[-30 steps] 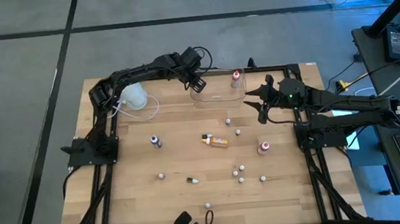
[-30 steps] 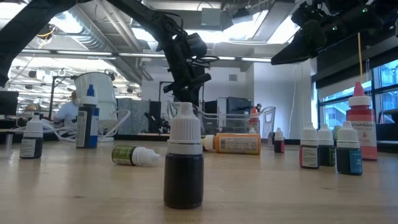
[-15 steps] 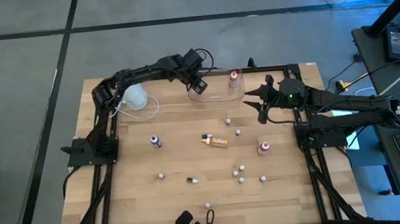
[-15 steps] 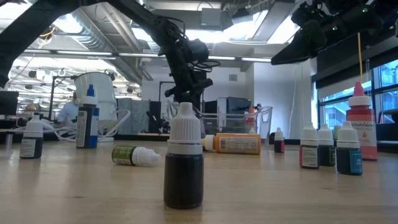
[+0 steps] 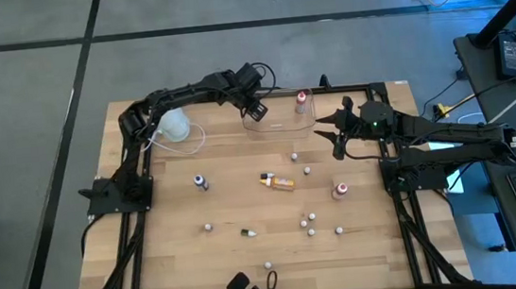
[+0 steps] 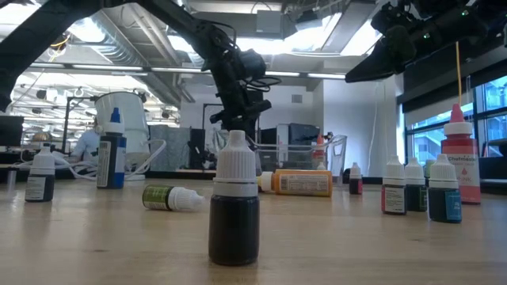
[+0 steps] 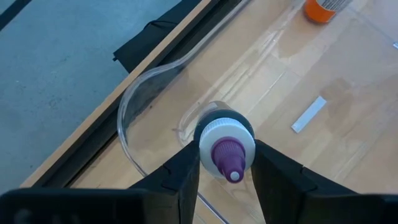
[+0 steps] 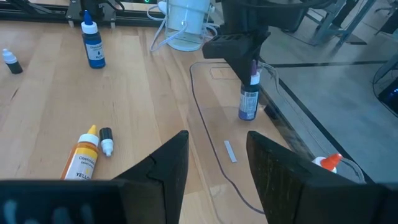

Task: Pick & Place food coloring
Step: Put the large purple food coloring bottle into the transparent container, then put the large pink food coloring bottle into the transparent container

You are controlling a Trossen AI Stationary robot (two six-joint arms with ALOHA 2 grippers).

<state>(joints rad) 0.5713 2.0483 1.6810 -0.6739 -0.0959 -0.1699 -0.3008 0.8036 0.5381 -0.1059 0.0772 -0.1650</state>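
One purple bottle (image 7: 227, 149) stands upright inside the clear tub (image 7: 149, 99) at the table's far edge, pinched at the cap by the left claw (image 5: 256, 109): the placing step, by appearance. Release and a straight lift would come next. The right claw (image 5: 335, 129) hangs spread and empty beside the tub. Other bottles lie scattered over the wooden table (image 5: 183, 256). A bright workshop fills the background.
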